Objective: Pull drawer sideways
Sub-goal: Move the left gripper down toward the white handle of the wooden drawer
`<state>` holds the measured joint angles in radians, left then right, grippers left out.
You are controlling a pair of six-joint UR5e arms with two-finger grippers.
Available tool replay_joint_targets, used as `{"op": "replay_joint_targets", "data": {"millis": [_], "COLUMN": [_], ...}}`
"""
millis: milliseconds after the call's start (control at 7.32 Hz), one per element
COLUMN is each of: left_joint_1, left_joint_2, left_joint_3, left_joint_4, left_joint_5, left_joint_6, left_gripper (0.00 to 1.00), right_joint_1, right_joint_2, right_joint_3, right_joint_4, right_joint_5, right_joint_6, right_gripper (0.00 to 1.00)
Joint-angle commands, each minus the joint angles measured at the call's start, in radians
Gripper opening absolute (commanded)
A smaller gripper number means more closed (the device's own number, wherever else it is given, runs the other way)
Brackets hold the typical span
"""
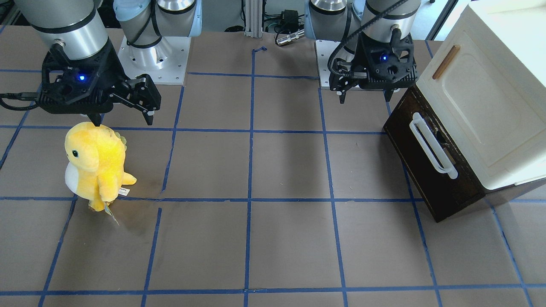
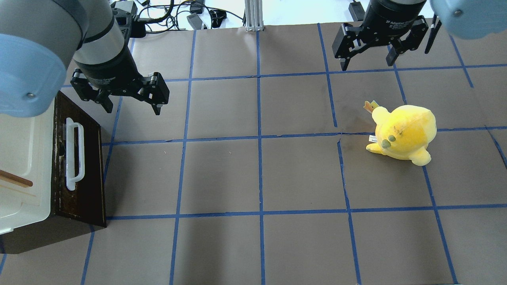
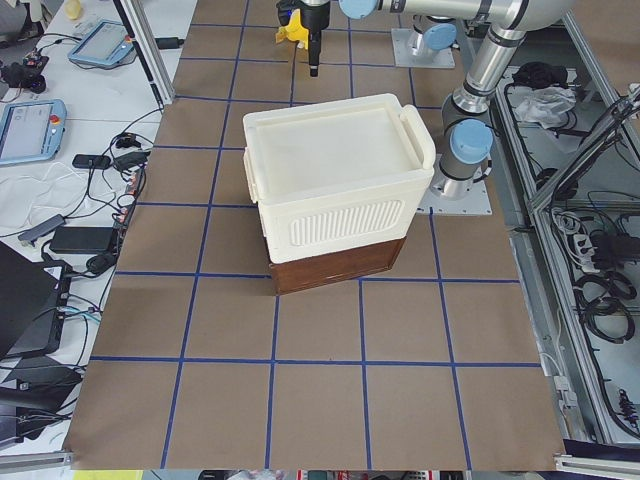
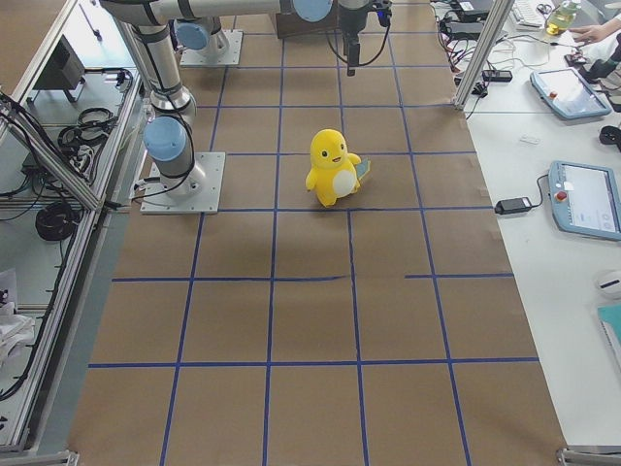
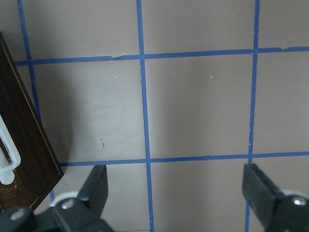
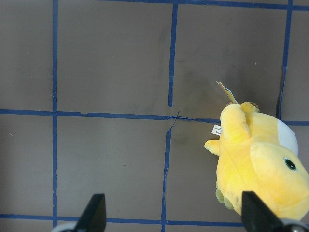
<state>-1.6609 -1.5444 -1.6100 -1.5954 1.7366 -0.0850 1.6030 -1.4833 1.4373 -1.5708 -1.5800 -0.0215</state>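
Brown paper gridded with blue tape covers the tabletop (image 2: 257, 174), and both arms hang above it with nothing in their grip. The left pincer (image 2: 132, 109) points down with its fingers spread wide, over bare paper. Just beside it, on its outer side and lower down, stands the drawer (image 2: 89, 174), dark brown, tucked beneath a cream panelled cabinet (image 2: 23, 134). The drawer's long white bar handle (image 2: 81, 154) faces the middle of the tabletop, near this pincer but clear of both fingers. In the left wrist view one corner of the drawer front and the end of the handle show at the edge, apart from the nearer finger. The right pincer (image 2: 367, 65) is also spread wide and hovers well apart from the drawer. A yellow plush toy (image 2: 404, 134) stands upright on the tabletop close below and beside this pincer, not touching it.
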Motion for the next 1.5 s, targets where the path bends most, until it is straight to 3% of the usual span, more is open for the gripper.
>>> {"op": "replay_joint_targets", "data": {"millis": [0, 137, 273, 547, 820, 957, 1366], "left_joint_1": [0.000, 0.000, 0.000, 0.000, -0.011, -0.025, -0.069], "left_joint_2": [-0.066, -0.095, -0.124, -0.199, -0.288, -0.321, -0.407], "left_joint_3": [-0.045, -0.076, -0.108, -0.143, -0.146, -0.146, -0.188], "left_joint_4": [0.011, 0.011, 0.011, 0.011, -0.012, -0.018, -0.086], "left_joint_5": [0.166, 0.319, 0.399, 0.503, 0.674, 0.682, 0.858], "left_joint_6": [-0.079, -0.125, -0.143, -0.244, -0.347, -0.387, -0.547], "left_gripper": [1.00, 1.00, 1.00, 1.00, 1.00, 1.00, 1.00], "right_joint_1": [0.000, 0.000, 0.000, 0.000, 0.000, 0.000, 0.000], "right_joint_2": [0.000, 0.000, 0.000, 0.000, 0.000, 0.000, 0.000], "right_joint_3": [0.000, 0.000, 0.000, 0.000, 0.000, 0.000, 0.000], "right_joint_4": [0.000, 0.000, 0.000, 0.000, 0.000, 0.000, 0.000], "right_joint_5": [0.000, 0.000, -0.002, 0.000, 0.000, 0.000, -0.002], "right_joint_6": [0.000, 0.000, 0.000, 0.000, 0.000, -0.001, 0.000], "right_gripper": [1.00, 1.00, 1.00, 1.00, 1.00, 1.00, 1.00]}}
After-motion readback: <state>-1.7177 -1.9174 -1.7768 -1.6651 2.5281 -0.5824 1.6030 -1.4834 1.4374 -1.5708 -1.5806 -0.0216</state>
